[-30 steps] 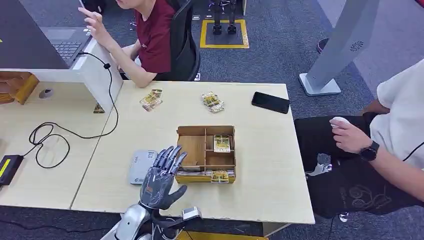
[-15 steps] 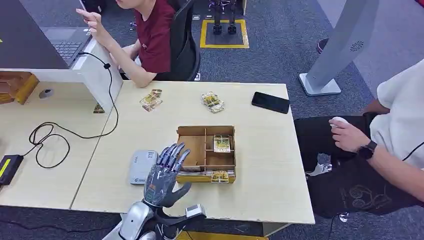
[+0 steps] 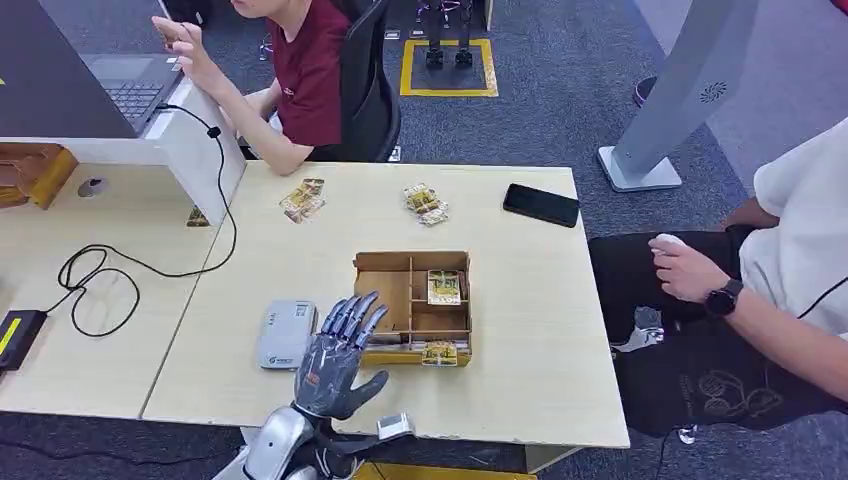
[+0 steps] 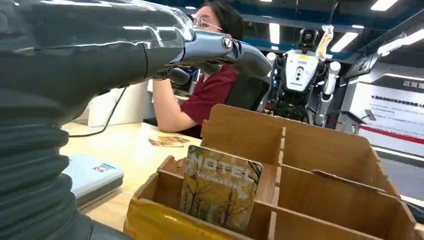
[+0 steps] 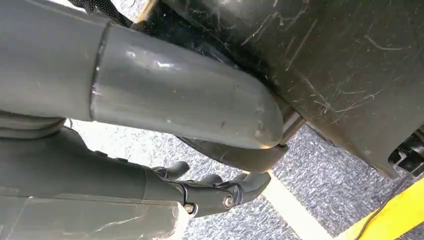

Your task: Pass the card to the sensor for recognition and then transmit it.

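So my left hand [image 3: 335, 362] is hovering over the near edge of the desk [image 3: 520, 350], fingers spread wide and holding nothing, fingertips pointing at the front of the wooden box [image 3: 412, 307]. The box has dividers that keep the cards standing on edge, which I guess is the whole point: an upright card gives the fingers a top edge to pinch instead of lying flat. The card I'm after [image 4: 220, 187] sits in the front slot nearest the hand, leaning against the divider, and from the wrist view I can read "HOTEL" across the top over a picture of yellow autumn trees. Another card [image 3: 443, 287] lies in a back compartment. The sensor [image 3: 286, 333], a flat grey pad, sits just beside the box on its left, so it should be a short swing over once I've got the card; it has a small label on it, too tiny to read. My right hand [image 5: 215, 192] hangs down by the floor, fingers loosely apart, empty.
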You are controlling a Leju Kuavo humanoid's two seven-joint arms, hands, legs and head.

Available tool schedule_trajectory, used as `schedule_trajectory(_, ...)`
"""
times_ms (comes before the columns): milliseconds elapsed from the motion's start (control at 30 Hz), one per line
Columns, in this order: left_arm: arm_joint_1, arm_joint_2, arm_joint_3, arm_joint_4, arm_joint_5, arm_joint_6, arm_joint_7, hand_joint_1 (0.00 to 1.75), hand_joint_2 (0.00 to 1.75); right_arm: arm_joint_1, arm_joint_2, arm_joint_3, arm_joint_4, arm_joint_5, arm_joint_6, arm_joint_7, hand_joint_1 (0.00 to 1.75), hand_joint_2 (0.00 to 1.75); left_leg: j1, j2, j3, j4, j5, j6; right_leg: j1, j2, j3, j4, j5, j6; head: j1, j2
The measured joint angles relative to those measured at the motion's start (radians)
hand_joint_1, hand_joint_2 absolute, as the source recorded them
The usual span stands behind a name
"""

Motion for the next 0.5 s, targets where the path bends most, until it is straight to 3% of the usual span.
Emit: schedule_trajectory(500, -0.035, -0.011, -0.009, 0.069, 0.01, -0.008, 0.007, 0.0, 1.75, -0.006, 0.0, 0.016, 0.0, 0.001, 0.004, 0.01, 0.0, 0.0, 0.0, 0.0, 0.0, 0.0, 0.0, 0.0, 0.0, 0.0, 0.0, 0.0, 0.0, 0.0, 0.0, 0.0)
